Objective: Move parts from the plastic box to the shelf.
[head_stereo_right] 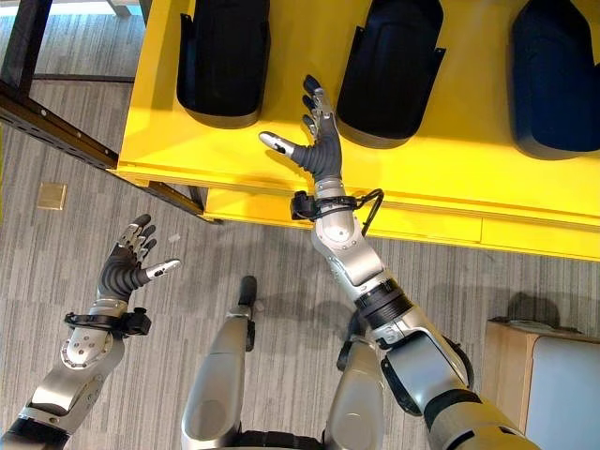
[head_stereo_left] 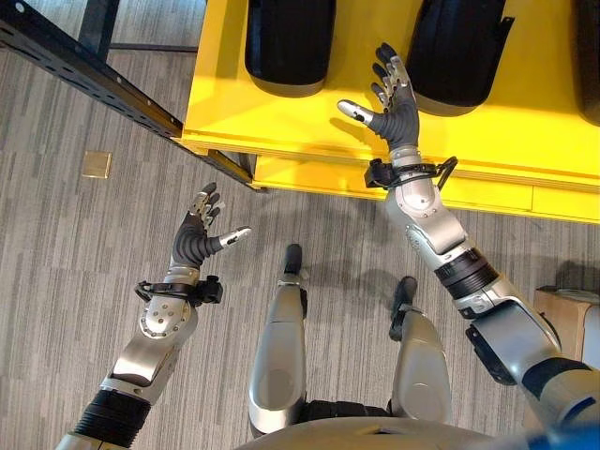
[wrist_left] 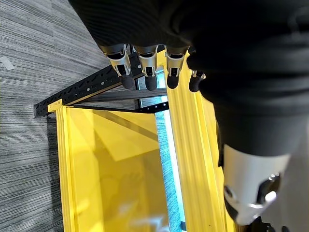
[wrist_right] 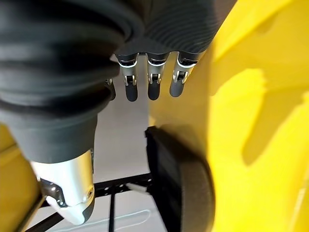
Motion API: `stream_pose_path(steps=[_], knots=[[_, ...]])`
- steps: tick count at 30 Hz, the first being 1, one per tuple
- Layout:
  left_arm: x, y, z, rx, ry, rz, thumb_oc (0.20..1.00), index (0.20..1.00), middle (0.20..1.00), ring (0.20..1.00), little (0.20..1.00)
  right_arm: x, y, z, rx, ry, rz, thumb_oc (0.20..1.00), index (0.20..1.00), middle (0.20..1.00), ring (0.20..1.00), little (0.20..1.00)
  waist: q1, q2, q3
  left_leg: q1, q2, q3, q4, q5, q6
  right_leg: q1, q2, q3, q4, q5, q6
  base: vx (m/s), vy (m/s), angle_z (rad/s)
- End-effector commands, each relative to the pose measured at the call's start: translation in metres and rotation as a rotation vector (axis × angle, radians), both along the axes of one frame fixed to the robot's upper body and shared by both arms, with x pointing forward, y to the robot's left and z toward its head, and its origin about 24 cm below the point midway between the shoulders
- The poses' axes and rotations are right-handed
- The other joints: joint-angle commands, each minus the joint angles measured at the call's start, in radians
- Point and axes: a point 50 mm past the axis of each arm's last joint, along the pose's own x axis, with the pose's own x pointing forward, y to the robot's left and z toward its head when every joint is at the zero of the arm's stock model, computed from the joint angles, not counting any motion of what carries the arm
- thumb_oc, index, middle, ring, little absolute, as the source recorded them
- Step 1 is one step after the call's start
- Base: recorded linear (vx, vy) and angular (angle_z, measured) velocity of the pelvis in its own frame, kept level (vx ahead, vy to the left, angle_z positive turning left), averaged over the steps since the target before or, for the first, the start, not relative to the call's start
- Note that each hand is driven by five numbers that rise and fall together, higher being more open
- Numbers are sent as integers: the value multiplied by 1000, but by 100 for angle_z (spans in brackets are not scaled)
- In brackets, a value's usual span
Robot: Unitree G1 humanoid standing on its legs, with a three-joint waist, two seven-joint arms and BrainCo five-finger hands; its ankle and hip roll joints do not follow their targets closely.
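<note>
The right hand (head_stereo_right: 319, 141), fingers spread and holding nothing, hovers over the flat yellow shelf (head_stereo_right: 450, 178) between two black, rounded moulded plastic parts (head_stereo_right: 223, 61) lying there, their long axes running away from the robot. The left hand (head_stereo_left: 199, 234), equally empty and relaxed, hangs over the grey wood-pattern floor (head_stereo_left: 56, 225), well apart from them.

This looks like a workshop or warehouse bay. A bright yellow metal shelf (head_stereo_right: 450, 178) carries a row of black moulded plastic parts (head_stereo_right: 223, 61), beside a black perforated steel rack beam (head_stereo_left: 89, 80). The floor is grey wood-pattern vinyl (head_stereo_left: 84, 244), with a cardboard box (head_stereo_right: 511, 375) standing nearby.
</note>
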Motion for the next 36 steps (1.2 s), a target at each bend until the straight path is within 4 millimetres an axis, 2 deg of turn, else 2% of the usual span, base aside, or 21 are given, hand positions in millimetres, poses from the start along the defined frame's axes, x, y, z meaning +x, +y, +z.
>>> stream_pose_path(steps=[1,16,21,36], knots=[[-7,1,13,29,-83,-5,1000,1000,1000,1000,1000,1,5,45,107,-141,26,1000,1000,1000,1000,1000,25,-5,3,1,8,54,37,-36,39,-11,-1,5,33,24,-23,0,0,0],[-5,1,17,22,-100,-22,1000,1000,1000,1000,1000,22,8,63,43,-113,-41,1000,1000,1000,1000,1000,51,11,7,-18,-2,45,44,-40,43,-19,-5,-8,41,22,-22,4,1,1],[-4,2,17,19,-100,-22,1000,1000,1000,1000,1000,28,6,62,23,-92,-66,1000,1000,1000,1000,1000,57,16,7,-25,-6,43,54,-44,44,-25,-8,-7,49,18,-22,0,0,0],[-5,4,16,11,-100,-8,1000,1000,1000,1000,1000,41,-15,68,29,-65,-179,1000,1000,1000,1000,1000,57,24,7,-45,-11,45,73,-54,47,-42,-8,-1,65,14,-25,7,5,2]])
